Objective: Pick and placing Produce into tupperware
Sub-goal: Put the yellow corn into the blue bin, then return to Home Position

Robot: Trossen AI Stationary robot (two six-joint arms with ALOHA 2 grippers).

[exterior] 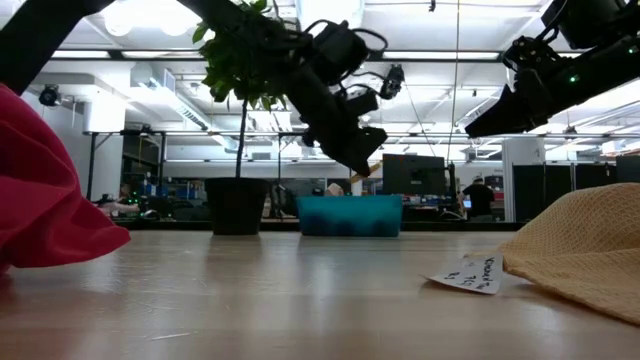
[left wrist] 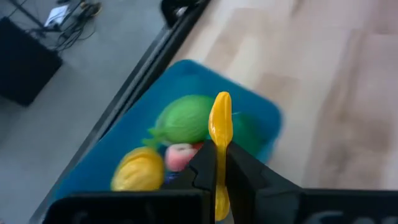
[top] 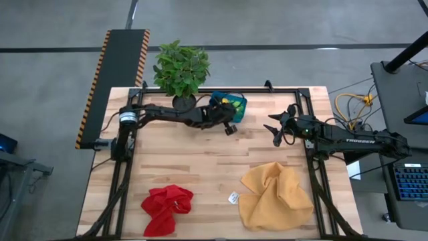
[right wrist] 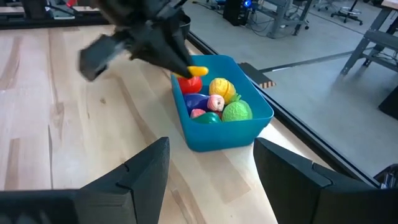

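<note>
While the left gripper (right wrist: 180,62) clenches one slim yellow toy banana (left wrist: 220,121) above the teal-blue rectangular plastic tub (right wrist: 245,127) holding about six toy produce pieces (right wrist: 214,102), the right gripper (top: 275,127), its arm lettered "TROSSEN", hangs released beside the tub.

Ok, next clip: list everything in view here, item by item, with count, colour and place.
tub: one, teal-blue, far edge of the table beside the plant
produce in tub: several pieces; green, yellow, red, pink, blue-purple
yellow piece: one, slim, held over the tub
plant: one, green in a dark pot, far edge of the table
red cloth: one, crumpled, near edge on the left arm's side
yellow cloth: one, mustard, crumpled, near edge on the right arm's side
tag: one, white, between the cloths
left gripper: shut on the yellow piece, above the tub
right gripper: open, empty, raised, facing the tub
</note>
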